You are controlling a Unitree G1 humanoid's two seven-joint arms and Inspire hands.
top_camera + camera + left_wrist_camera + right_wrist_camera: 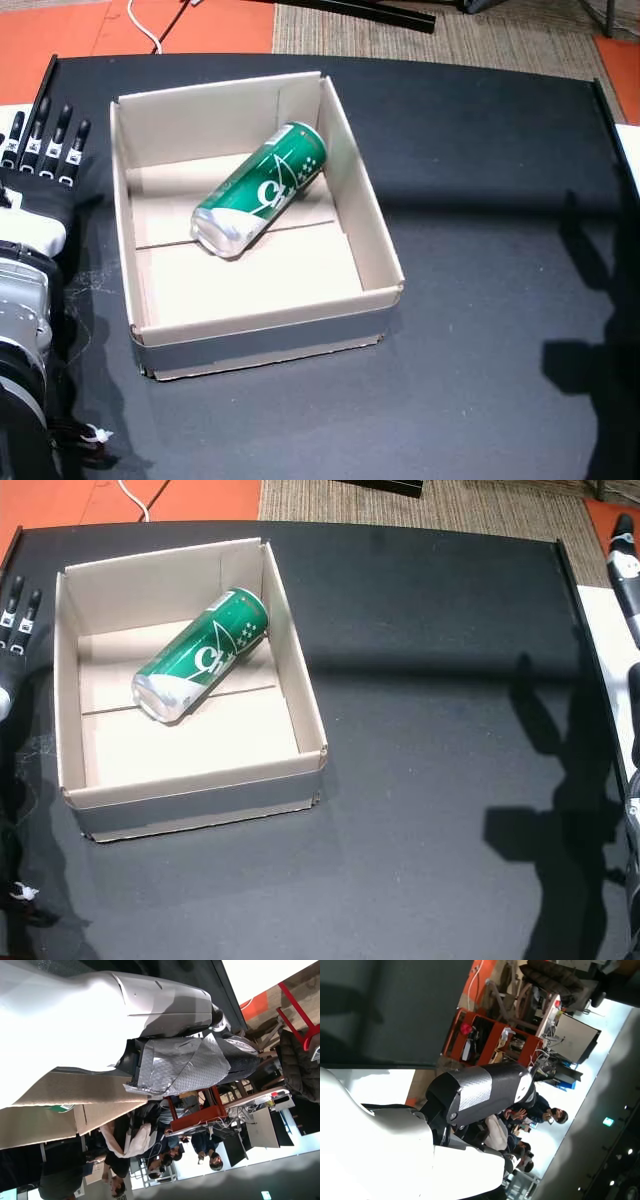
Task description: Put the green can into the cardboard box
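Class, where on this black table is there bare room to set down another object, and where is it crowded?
Free: the black table right of the cardboard box, and the strip in front of it. Crowded: the box floor, crossed by the green can, and the narrow gap between box and left robot hand.
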